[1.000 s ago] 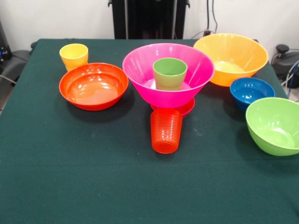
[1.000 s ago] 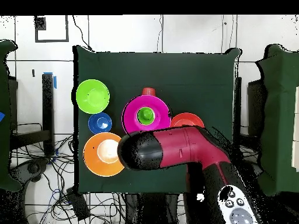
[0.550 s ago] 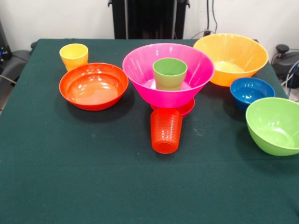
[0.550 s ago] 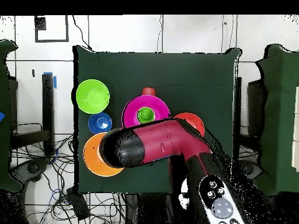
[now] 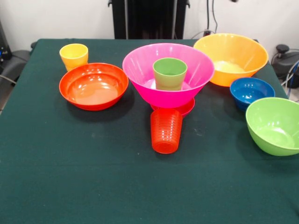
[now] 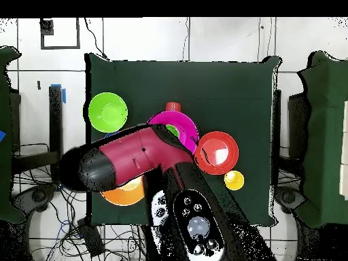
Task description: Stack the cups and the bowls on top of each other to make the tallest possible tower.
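Green cup [image 5: 169, 73] inside pink bowl [image 5: 140, 70] — open cloth [image 5: 93, 177] in front.

No readable text, label, brand or number shows anywhere — neither on cups, bowls nor arm.

The red and black arm [image 6: 129, 160] lies across the green table [image 6: 224, 88] and hides part of the large pink bowl [image 6: 182, 126] and most of the yellow-orange bowl [image 6: 126, 195]. Beyond the arm is the lime green bowl [image 6: 107, 112]. The ribbed orange-red cup [image 6: 173, 107] shows at the pink bowl's far edge. To the arm's right side are the red-orange bowl [image 6: 217, 152] and the yellow cup [image 6: 234, 180]
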You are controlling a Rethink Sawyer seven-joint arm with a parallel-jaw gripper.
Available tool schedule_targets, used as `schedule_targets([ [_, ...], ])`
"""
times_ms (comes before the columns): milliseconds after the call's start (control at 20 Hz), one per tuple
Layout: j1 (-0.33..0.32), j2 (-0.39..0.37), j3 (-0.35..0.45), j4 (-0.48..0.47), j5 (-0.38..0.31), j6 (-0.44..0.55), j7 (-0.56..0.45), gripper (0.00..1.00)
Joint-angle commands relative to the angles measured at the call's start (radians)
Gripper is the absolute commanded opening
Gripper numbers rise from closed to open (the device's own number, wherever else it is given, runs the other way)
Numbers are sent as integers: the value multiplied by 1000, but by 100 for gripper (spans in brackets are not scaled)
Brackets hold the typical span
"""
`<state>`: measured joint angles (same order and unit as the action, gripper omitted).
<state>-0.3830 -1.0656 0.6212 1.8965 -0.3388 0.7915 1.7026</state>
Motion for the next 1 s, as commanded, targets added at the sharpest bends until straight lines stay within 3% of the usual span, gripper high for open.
schedule_targets([
  [50, 118, 128, -96, -93, -54, 7, 205, 100],
  [400, 248, 207, -187, -183, -72, -34, 303, 100],
  [800, 280, 318, -211, -272, -95, -83, 273, 100],
  [1000, 289, 369, -219, -329, -109, -58, 246, 100],
])
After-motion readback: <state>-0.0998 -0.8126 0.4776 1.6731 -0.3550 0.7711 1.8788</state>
